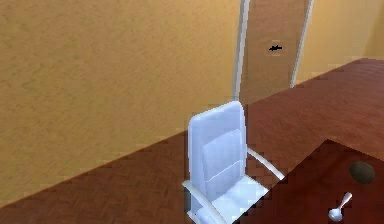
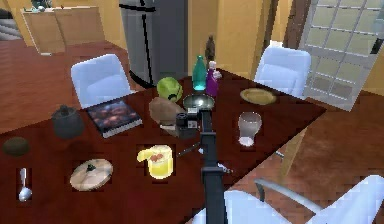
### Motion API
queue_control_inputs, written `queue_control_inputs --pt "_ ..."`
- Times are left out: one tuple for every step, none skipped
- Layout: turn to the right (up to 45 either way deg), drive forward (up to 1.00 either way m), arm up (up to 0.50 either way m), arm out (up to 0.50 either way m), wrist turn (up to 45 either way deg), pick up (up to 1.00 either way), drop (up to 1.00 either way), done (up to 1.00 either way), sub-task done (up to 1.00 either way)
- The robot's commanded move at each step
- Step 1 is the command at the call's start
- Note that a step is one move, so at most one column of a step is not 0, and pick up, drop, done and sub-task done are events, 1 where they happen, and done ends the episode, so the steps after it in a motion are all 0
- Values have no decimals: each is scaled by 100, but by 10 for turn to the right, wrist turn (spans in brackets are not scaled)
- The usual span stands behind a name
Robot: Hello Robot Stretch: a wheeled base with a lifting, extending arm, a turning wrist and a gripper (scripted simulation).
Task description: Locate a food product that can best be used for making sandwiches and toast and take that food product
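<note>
On the dark wood table [image 2: 290, 120] lies a brown, loaf-like lump [image 2: 162, 108], just in front of a round green thing [image 2: 170, 88]. My arm [image 2: 210, 165] rises from the bottom edge over the table. Its gripper [image 2: 181, 124] ends right next to the brown lump's near side. With that lump lying on the table at its far end, I cannot tell whether the gripper holds anything or touches it.
Around it stand a book [image 2: 113, 116], a dark pot [image 2: 67, 122], a yellow mug [image 2: 157, 160], a glass [image 2: 249, 127], bottles [image 2: 199, 70], a plate [image 2: 258, 96] and a spoon [image 2: 23, 183]. White chairs [image 2: 100, 75] [image 1: 220, 155] ring the table. A fridge [image 2: 155, 40] stands behind. A door [image 1: 272, 45] is ahead.
</note>
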Motion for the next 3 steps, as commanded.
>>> queue_control_inputs --pt "0 0 0 0 0 100 0 0 0" --pt "0 0 10 0 0 0 0 0 0" --pt "0 0 0 0 0 0 0 100 0"
